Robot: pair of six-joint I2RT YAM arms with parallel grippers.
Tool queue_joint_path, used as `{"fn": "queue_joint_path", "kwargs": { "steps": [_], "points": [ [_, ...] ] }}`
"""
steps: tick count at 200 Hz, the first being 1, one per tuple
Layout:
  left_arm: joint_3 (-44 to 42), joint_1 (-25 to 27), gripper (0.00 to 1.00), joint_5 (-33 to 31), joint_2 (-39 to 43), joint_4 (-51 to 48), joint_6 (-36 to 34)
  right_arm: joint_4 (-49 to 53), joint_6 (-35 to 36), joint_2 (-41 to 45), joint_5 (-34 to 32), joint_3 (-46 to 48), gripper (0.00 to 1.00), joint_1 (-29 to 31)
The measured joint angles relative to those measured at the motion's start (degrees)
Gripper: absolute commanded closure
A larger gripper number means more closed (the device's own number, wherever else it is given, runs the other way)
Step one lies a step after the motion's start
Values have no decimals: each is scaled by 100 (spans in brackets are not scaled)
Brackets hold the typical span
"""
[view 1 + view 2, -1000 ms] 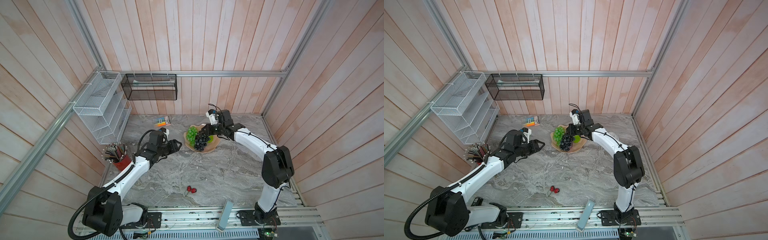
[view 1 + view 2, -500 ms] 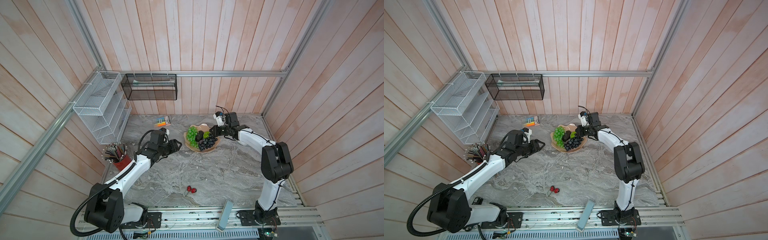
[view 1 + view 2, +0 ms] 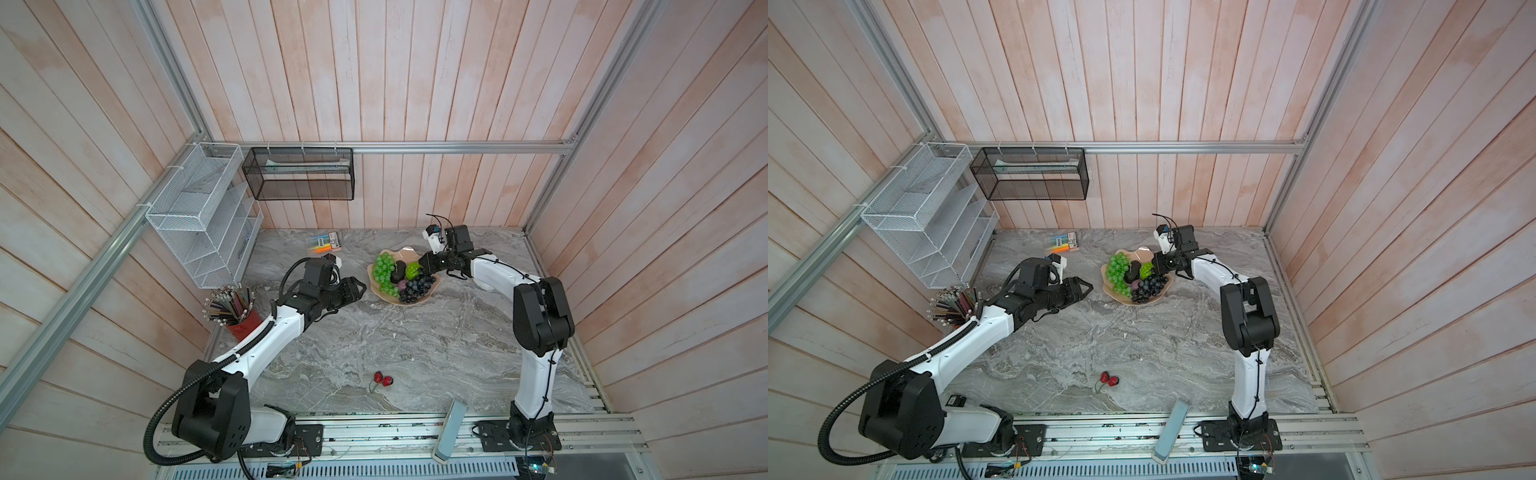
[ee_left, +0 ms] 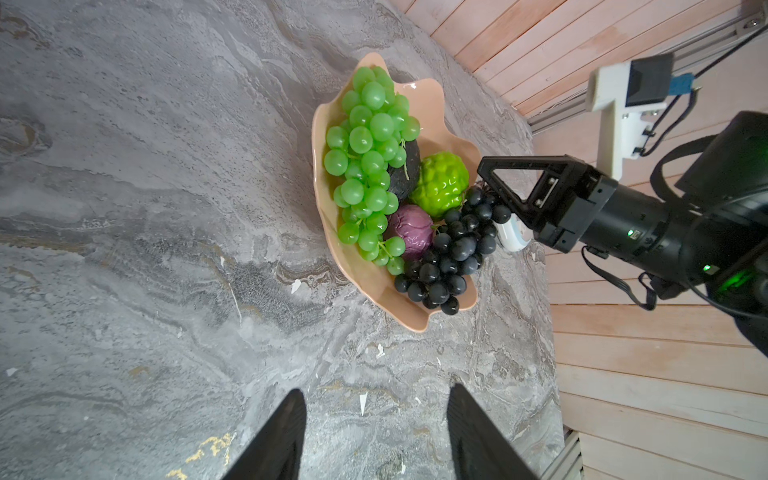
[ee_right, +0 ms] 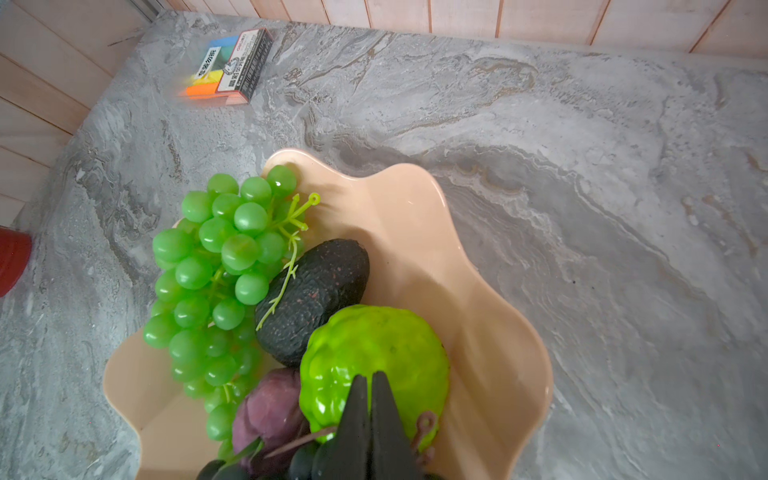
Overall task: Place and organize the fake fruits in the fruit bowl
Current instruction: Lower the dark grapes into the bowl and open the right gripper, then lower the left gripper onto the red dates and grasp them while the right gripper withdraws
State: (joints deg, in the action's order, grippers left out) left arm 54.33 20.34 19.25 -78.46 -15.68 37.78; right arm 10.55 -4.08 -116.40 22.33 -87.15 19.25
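My left gripper (image 4: 376, 392) hangs with its fingers spread wide and nothing between them, just beside the fruit bowl (image 4: 318, 137), not touching it. My right gripper (image 5: 370, 376) is over the bowl's right side, fingers nearly pressed together with only a sliver of gap, right at the stem of the dark purple grape bunch (image 4: 453, 253). Honestly can't tell if it's pinching that stem.

5 fruits sit in the bowl: that bunch, the green grape bunch (image 5: 216, 266), black oval (image 5: 320, 295), bright green bumpy ball (image 5: 374, 349) and small purple ball (image 5: 270, 411). The red cherry pair (image 3: 383, 379) lies on the table (image 3: 374, 340), well apart from the bowl.
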Motion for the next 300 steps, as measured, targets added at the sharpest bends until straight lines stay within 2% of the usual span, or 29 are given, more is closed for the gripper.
{"fn": "queue_joint_path", "kwargs": {
  "steps": [29,40,70,89,141,170,202,229,256,277,300],
  "points": [
    [66,20,38,-7,-9,-44,-2,72,101,-96,-90,-212,56,0],
    [74,20,36,-7,-9,-48,-2,96,127,-68,-120,-245,52,0],
    [74,24,33,-9,-9,-170,-4,199,131,105,-177,-247,52,13],
    [68,24,32,-24,13,-262,-2,256,109,358,-254,-184,58,28],
    [-201,68,32,-2,295,-605,-74,227,-48,1939,-645,1056,61,328],
    [-326,262,32,-17,319,-975,-140,291,-181,2780,-951,1989,53,992],
    [-717,422,36,-4,647,-1220,-76,442,-483,3475,-1274,3077,51,2376],
    [-1106,800,37,20,887,-1438,170,455,-863,3908,-1274,3825,47,3185],
    [-1362,1307,38,24,1047,-1617,595,595,-1062,3856,-1355,3884,47,3932],
    [-1534,2059,41,59,1086,-1620,1003,636,-1167,3856,-1377,3958,47,3882],
    [-1744,2855,41,61,1086,-1646,1440,516,-1346,4061,-1338,4203,48,3397]
  ]
}}
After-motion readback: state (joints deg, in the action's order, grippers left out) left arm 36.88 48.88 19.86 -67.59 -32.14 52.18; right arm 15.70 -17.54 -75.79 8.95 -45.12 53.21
